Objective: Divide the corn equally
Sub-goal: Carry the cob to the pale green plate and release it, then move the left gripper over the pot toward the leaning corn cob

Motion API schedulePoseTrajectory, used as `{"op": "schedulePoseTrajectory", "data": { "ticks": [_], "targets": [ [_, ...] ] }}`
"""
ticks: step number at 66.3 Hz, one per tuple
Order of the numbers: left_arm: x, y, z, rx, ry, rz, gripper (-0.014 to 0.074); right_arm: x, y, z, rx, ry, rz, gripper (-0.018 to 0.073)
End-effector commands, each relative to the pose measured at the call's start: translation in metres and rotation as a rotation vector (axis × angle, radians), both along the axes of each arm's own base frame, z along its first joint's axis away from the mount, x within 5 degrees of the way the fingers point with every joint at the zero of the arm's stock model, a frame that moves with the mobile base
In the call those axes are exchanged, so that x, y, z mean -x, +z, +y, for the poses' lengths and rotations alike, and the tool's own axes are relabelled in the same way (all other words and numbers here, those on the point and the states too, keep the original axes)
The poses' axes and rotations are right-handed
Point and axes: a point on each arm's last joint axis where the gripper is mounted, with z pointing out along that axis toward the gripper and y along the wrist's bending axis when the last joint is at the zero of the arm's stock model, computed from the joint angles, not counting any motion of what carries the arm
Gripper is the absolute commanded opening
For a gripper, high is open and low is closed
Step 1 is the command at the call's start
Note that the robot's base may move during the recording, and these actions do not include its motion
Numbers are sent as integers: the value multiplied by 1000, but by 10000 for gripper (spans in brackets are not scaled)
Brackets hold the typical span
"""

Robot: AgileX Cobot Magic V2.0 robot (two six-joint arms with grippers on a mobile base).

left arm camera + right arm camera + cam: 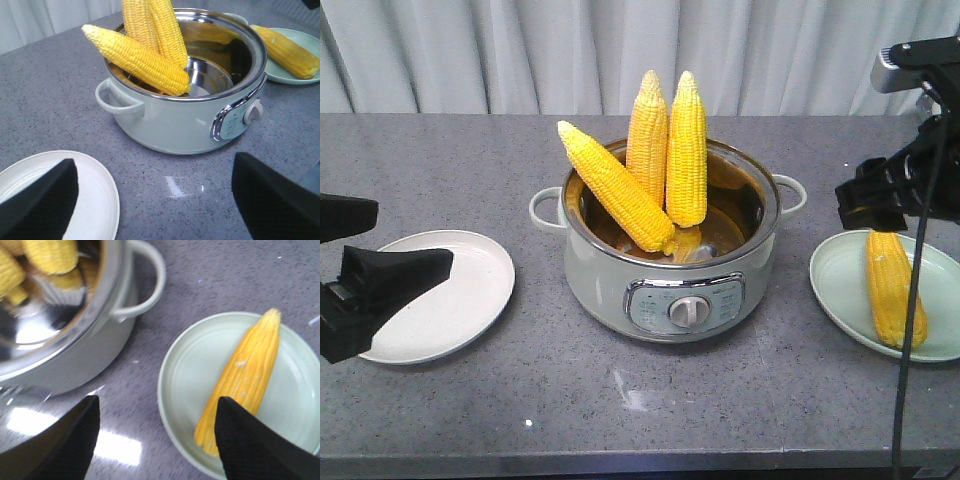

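While the left fingers (42, 200) and right fingers (65, 435) gape empty, the leaning corn (616, 186) looks stiff, probably slick: grip mid-cob, across the kernels.

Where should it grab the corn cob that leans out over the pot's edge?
Likely the upper half of the leaning cob, from the left gripper side, across its width. That half sticks out free above the pot rim; the base sits deep beside the upright cobs.

Front camera overlooks table (440, 160); both wrist cameras close, sharing pot (175, 130).
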Motion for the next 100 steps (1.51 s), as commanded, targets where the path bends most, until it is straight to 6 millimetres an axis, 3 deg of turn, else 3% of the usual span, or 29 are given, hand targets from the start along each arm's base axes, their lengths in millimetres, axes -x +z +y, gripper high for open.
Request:
{"op": "schedulePoseTrajectory", "data": {
  "ticks": [1,20,31,62,72,86,100],
  "targets": [
    [-1,17,-1,65,25,-73,594,30,21,3,-28,20,-137,445],
    [-1,17,-1,65,25,-73,594,94,13,-8,-36,32,-206,407],
    [0,17,-1,71,26,-71,594,114,13,-12,-42,35,-249,399],
    [-1,17,-1,75,33,-78,594,120,18,-13,-51,35,-279,399],
    [-6,26,-2,108,53,-139,594,121,17,-13,-51,35,-274,399],
    [-28,49,-30,68,-87,-183,594,121,17,-13,-51,35,-274,399],
    [-69,46,-73,16,-187,-165,594,121,17,-13,-51,35,-274,399]
  ]
}}
